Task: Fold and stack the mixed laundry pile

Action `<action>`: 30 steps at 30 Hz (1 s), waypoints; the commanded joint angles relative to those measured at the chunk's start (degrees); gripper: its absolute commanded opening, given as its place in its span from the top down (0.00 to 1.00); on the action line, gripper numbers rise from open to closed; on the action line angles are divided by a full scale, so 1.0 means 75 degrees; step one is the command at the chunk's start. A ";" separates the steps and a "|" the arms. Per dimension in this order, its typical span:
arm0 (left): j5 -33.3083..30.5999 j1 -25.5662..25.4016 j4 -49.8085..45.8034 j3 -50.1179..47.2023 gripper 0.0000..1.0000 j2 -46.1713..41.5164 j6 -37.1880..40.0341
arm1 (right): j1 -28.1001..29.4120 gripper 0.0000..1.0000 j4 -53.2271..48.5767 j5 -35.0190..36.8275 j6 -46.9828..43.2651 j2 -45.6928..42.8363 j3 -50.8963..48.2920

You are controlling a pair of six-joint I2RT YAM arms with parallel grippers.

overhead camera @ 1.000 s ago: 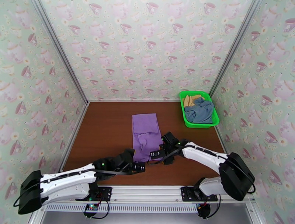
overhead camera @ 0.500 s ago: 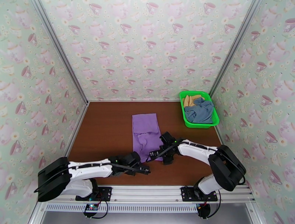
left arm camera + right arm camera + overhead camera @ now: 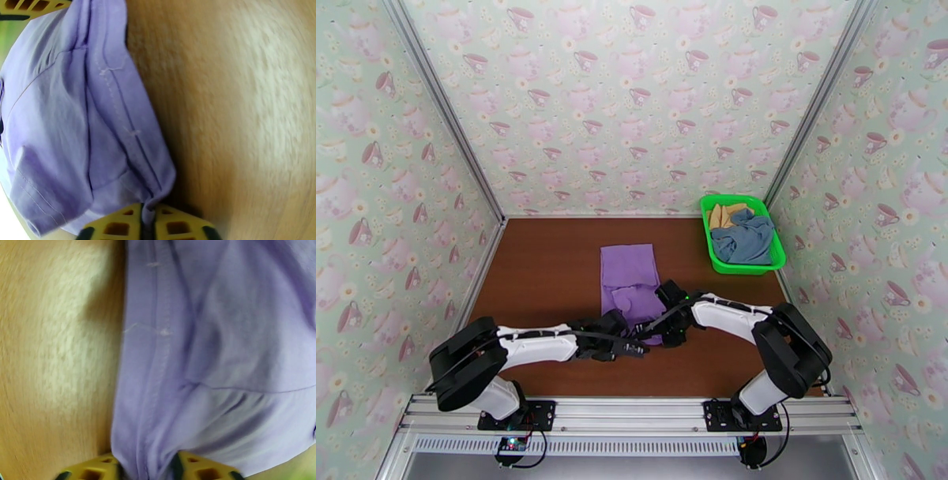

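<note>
Looking down from the top camera onto a brown wooden surface [image 3: 537,268] walled in teacup-patterned paper. Shows a lilac purple garment [image 3: 629,272] laid lengthwise at the middle of that surface, far end flat, near end bunched up. Shows the left arm [image 3: 537,346] lying low from the left and the right arm [image 3: 727,310] from the right, both ending at the cloth's near edge. Places the left jaws at the near left corner and the right jaws at the near right edge, close together; too small here to judge either grip. Shows a bright green basket [image 3: 746,270] at the far right corner, well apart from the lilac piece, holding a slate blue-grey garment [image 3: 746,241] with a tan-yellow garment [image 3: 724,215] tucked at its far left.

Turning to the left wrist camera: looks past two yellow fingertips [image 3: 118,228] at the bottom edge. Finds the left jaws nearly together, pinching a thin corner of the lilac cloth. Shows the rest of the cloth fanning up and left, a stitched hem along its right side, blurred wood grain beyond.

Turning to the right wrist camera: shows yellow fingertips [image 3: 201,468] at the bottom edge. Finds the right jaws narrowed on a thicker gathered fold of the same cloth, which fills the gap between them. Shows lilac fabric rising up and right, blurred wood to the left.
</note>
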 commanded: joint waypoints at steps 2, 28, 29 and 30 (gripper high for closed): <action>0.0070 0.0151 -0.0790 0.0249 1.00 0.0477 -0.0156 | -0.0104 1.00 0.0814 0.0628 0.0064 0.0352 0.0050; 0.0589 0.2795 -0.0461 0.3180 1.00 -0.0317 0.0641 | -0.1362 1.00 0.2700 0.0913 0.2641 0.0306 0.2715; 0.0673 0.2960 -0.0412 0.3437 1.00 -0.0071 0.0695 | -0.1398 1.00 0.2775 0.1027 0.2739 0.0553 0.2984; 0.0755 0.3092 -0.0370 0.3693 1.00 0.0194 0.0747 | -0.1432 1.00 0.2827 0.1121 0.2822 0.0822 0.3265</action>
